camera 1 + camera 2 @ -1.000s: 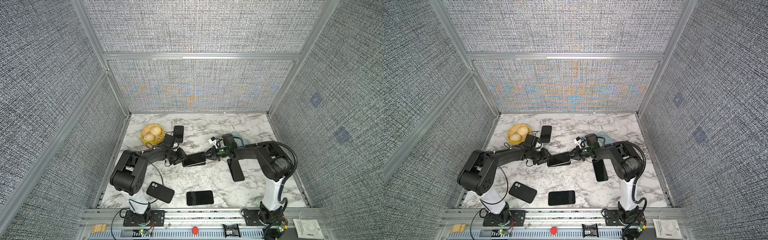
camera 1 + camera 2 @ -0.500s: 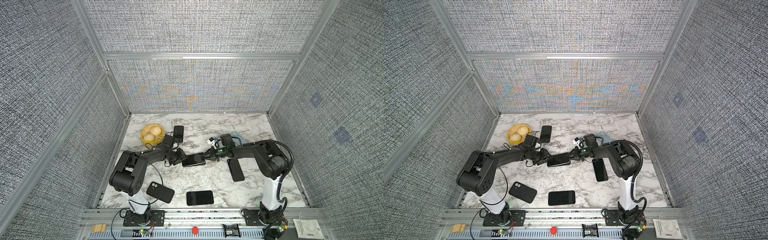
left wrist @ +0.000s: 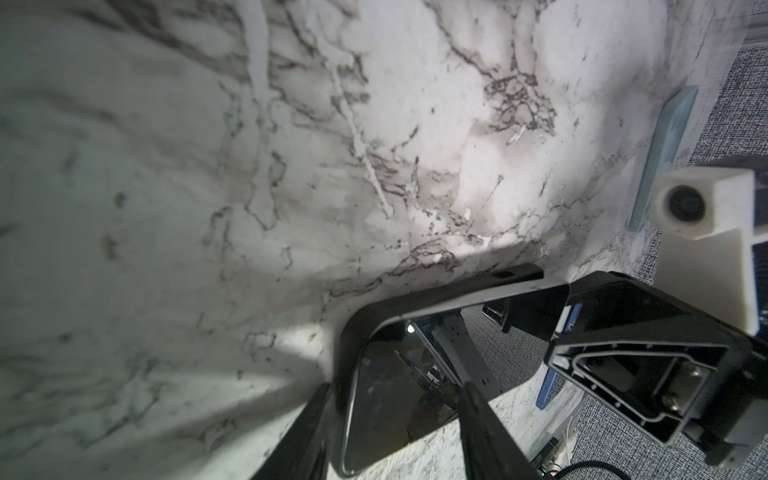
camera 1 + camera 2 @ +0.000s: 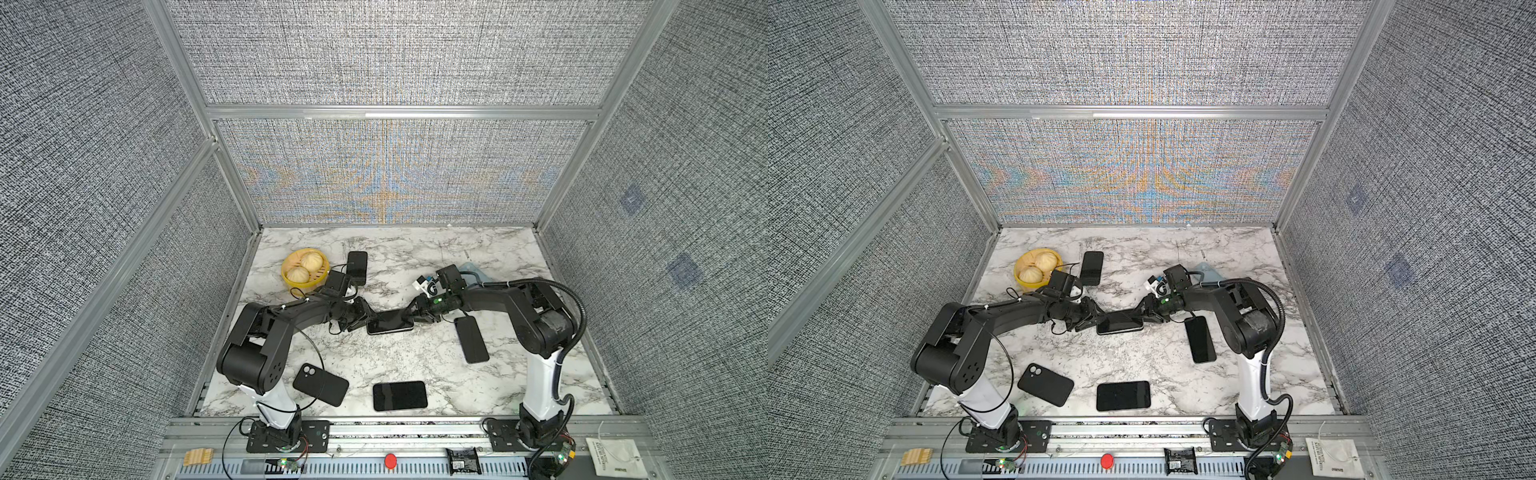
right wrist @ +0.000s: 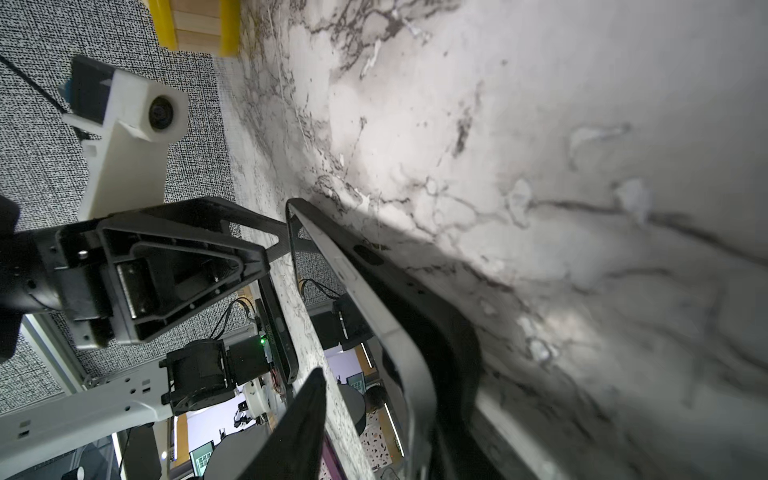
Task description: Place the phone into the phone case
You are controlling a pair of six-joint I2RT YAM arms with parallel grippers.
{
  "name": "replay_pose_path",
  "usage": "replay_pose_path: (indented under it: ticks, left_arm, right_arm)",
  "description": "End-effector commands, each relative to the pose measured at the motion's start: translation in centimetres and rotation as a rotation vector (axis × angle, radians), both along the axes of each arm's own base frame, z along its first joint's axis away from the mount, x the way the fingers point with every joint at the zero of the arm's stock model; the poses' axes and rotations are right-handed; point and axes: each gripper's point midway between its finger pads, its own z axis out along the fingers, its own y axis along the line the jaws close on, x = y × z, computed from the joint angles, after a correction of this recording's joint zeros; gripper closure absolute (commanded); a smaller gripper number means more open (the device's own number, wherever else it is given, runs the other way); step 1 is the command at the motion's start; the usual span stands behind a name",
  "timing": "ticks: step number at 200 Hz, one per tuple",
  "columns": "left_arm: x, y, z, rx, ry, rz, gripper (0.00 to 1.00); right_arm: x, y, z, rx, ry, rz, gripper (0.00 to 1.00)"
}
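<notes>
The phone (image 4: 390, 322) lies screen up near the middle of the marble table (image 4: 415, 249), bridging the two arms in both top views, but from there its black phone case (image 3: 436, 297) cannot be told apart from it. The left wrist view separates them: a glossy screen sits inside a black rim, and the left fingers (image 3: 482, 432) are clamped on either long side of that cased end. The right wrist view adds what the others do not: a silver edge of the phone (image 5: 395, 345) stands proud of the case wall (image 5: 444, 324) at the right-hand end, so there it seems not fully seated. It also shows the right fingers (image 5: 303, 432) parted, with a strip of table between the visible one and the phone's edge. They straddle that end without pinching it. Only the top views take in the rest. A yellow steamer (image 4: 301, 285) holding two buns (image 4: 311, 261) sits at the back left, with a dark phone (image 4: 357, 267) just beside it. A second dark phone (image 4: 471, 340) lies beside the right forearm and a third dark phone (image 4: 400, 395) near the front edge. A spare case (image 4: 321, 384) with a camera cut-out lies by the left arm's base. A second ago the right fingers were pinched together at the phone's end; now they stand apart. The phone's right end has come down a little; the left hold and everything else on the table are where they were.
</notes>
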Motion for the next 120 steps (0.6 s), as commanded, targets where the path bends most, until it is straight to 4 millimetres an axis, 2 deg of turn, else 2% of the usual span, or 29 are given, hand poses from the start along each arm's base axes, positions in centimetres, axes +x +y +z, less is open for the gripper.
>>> replay_pose_path:
  ticks: [1,35,72,120]
  left_arm:
    - [-0.1,0.1,0.2,0.001,-0.008,-0.008,0.50]
    - [-0.1,0.0,0.1,-0.004,-0.007,-0.008,0.50]
    - [-0.1,0.1,0.1,-0.002,-0.012,-0.008,0.50]
    - [-0.2,0.1,0.2,-0.003,-0.014,-0.010,0.50]
  right_arm:
    - [-0.6,-0.8,-0.2,-0.061,0.008,0.008,0.53]
    - [-0.6,-1.6,0.3,-0.131,-0.018,0.030,0.45]
    - [-0.6,-2.4,0.9,-0.219,-0.052,0.049,0.41]
    - [-0.6,-3.5,1.7,-0.352,-0.130,0.070,0.43]
